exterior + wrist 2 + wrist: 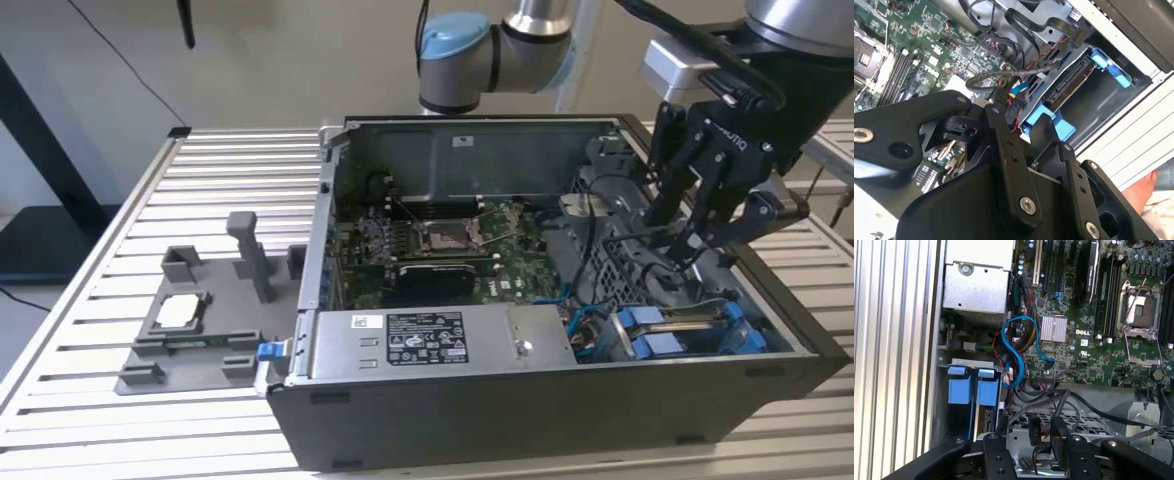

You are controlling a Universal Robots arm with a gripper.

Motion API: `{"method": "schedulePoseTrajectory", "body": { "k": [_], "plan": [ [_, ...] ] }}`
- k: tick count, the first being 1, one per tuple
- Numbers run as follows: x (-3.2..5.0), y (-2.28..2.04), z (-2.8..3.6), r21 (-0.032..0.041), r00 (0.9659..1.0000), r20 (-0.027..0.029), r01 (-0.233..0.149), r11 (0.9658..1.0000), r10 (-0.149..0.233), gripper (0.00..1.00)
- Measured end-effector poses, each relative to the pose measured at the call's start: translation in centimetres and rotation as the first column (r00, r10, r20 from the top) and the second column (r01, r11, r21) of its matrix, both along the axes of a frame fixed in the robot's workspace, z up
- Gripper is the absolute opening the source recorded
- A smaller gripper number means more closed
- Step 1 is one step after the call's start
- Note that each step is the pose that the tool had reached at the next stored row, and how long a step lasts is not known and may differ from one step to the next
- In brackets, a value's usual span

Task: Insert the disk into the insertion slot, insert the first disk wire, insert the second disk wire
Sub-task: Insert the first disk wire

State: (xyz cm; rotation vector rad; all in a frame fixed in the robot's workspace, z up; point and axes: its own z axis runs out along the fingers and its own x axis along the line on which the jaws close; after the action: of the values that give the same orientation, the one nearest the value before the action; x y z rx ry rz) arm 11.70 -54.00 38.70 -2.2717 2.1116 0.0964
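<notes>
1. Disk [691, 325], clipped in its bright blue carrier, sits in the insertion slot [607, 262] of the grey perforated drive cage, at the exterior view's right end of an open computer case [534, 410].
2. Its blue end tabs show at the mouth of the bay in the first wrist view [960, 390]. In the second wrist view the drive's edge [1069, 87] runs between the carrier's two blue ends.
3. Black gripper [687, 240] hangs over the cage, just behind the disk, with its tip down among black cables lying across the metal.
4. A connector with red, yellow and black wires [1013, 102] lies right at the gripper's tip in the second wrist view. The claw is partly open.
5. A blue cable [1019, 340] loops between the disk bay and the green motherboard [1089, 340].
6. A grey power-supply box [427, 340] with a white sticker fills the case's front, beside the disk.
7. The case stands on a slatted table [227, 170], where a grey fixture [160, 365] lies at the exterior view's left.
</notes>
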Motion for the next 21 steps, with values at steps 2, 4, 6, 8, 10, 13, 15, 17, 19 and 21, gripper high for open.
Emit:
{"method": "schedulePoseTrajectory", "body": {
  "k": [2,4,6,8,10,13,15,17,19,21],
  "plan": [
    [-0.02,0.03,-0.15,0.0,1.0,0.005,0.0,1.0,0.0,0.47],
    [-0.03,0.05,-0.27,0.0,1.0,0.0095,0.0,1.0,0.0,0.47],
    [-0.03,0.06,-0.31,-0.0002,0.9999,0.0112,0.0,1.0,0.0,0.47],
    [-0.03,0.05,-0.31,-0.0004,0.9999,0.0113,0.0,1.0,0.0,0.47],
    [-0.03,0.05,-0.32,-0.0003,0.9999,0.0113,0.0,1.0,0.0,0.47],
    [-0.03,0.05,-0.32,-0.0005,0.9999,0.0113,0.0,1.0,0.0,0.47],
    [-0.03,0.05,-0.32,-0.0005,0.9999,0.0113,0.0,1.0,0.0,0.45],
    [-0.03,0.05,-0.32,-0.0007,0.9999,0.0113,0.0,1.0,0.0,0.38],
    [-0.03,0.05,-0.32,-0.0007,0.9999,0.0113,0.0,1.0,0.0,0.26],
    [-0.03,0.05,-0.32,-0.0008,0.9999,0.0113,0.0,1.0,0.0,0.2]
  ]
}}
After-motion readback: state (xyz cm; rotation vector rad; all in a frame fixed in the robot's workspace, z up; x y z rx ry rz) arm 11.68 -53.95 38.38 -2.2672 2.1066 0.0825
